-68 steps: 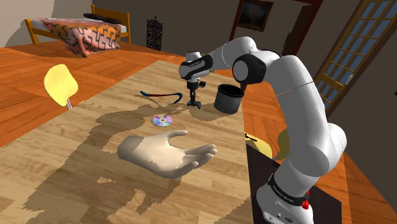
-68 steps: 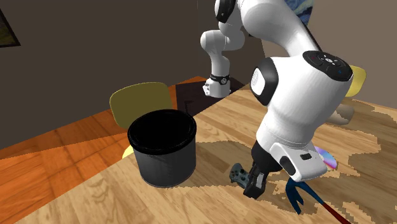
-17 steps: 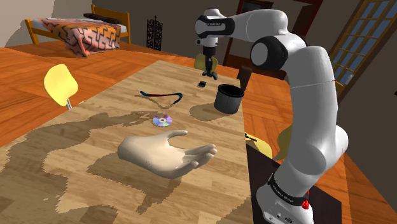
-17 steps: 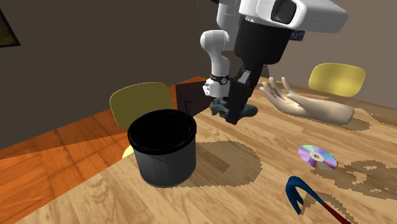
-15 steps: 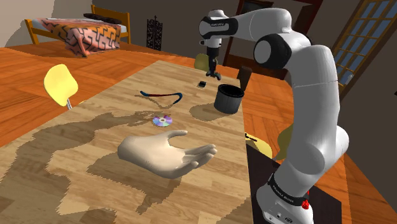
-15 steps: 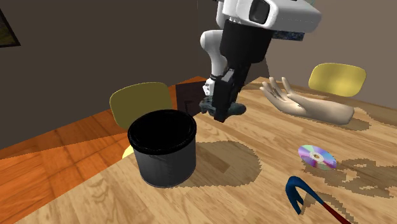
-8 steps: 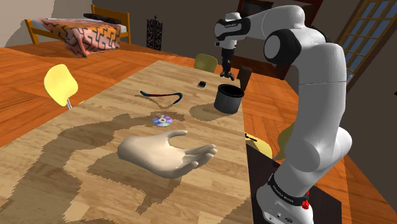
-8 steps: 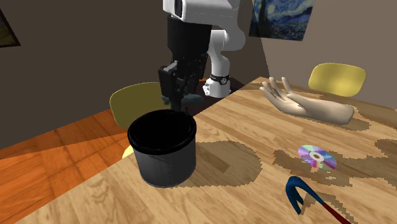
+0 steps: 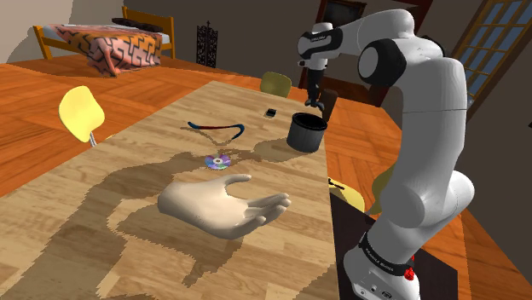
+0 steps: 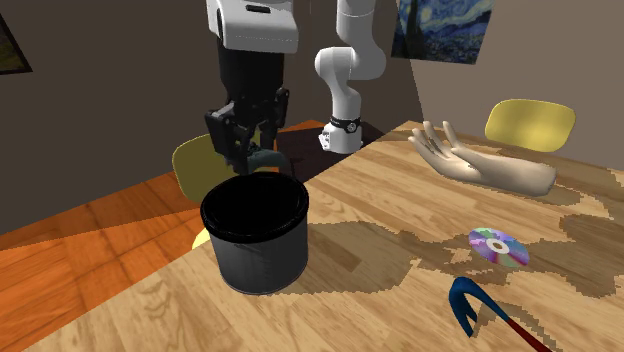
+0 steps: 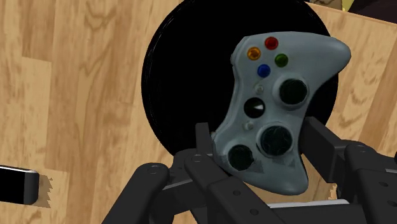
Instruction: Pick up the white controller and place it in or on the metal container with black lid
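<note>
There is one gripper (image 9: 314,102), high in the middle of the shoulder view. Its two black fingers (image 11: 323,149) are closed part way and squeeze one controller (image 11: 273,121) between them. The controller is whitish grey, with black sticks and four little colored buttons. It hangs tilted, just above the black top of one dark round pot (image 9: 306,133). In the second exterior view the gripper (image 10: 245,150) is in the upper left part, over the back rim of the pot (image 10: 255,245), and a bit of the controller (image 10: 264,157) peeks out below it.

The pot stands on one long wooden table (image 9: 281,256), close to its right edge in the shoulder view.

On the table there are also:
- one shiny disc (image 9: 218,160), near the middle
- one big pale hand (image 9: 223,204), lying palm up, lower down in the picture
- one curved blue and red thing (image 9: 217,129), left of the pot
- one small black thing (image 9: 270,112), above and to the left of the pot

There are three yellow chairs (image 9: 81,112) around the table: one at the left, one at the far end, one at the lower right by the stand. One piece of furniture with a patterned cloth (image 9: 115,47) sits in the upper left corner.
</note>
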Motion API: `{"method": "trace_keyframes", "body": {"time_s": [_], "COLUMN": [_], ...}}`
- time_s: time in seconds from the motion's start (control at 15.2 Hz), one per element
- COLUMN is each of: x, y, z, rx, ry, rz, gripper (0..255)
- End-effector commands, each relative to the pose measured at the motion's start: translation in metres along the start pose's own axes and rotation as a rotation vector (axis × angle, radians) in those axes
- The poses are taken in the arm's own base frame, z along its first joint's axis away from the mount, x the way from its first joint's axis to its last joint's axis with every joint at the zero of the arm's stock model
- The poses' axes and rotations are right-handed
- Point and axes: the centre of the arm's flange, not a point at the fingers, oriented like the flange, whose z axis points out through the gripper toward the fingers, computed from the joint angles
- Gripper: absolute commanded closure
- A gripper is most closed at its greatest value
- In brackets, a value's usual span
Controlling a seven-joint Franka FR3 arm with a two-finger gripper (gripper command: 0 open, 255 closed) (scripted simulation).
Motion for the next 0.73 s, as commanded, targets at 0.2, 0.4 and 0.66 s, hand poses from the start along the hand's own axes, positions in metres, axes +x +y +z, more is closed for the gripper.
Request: {"method": "trace_keyframes", "body": {"time_s": [0.2, 0.4, 0.66], "x": [0.002, 0.005, 0.009], "y": [0.001, 0.002, 0.002], "z": [0.027, 0.042, 0.066], "rx": [-0.001, -0.001, -0.001], "ry": [0.0, 0.0, 0.0], "rz": [0.0, 0.0, 0.0], "gripper": [255, 255, 255]}}
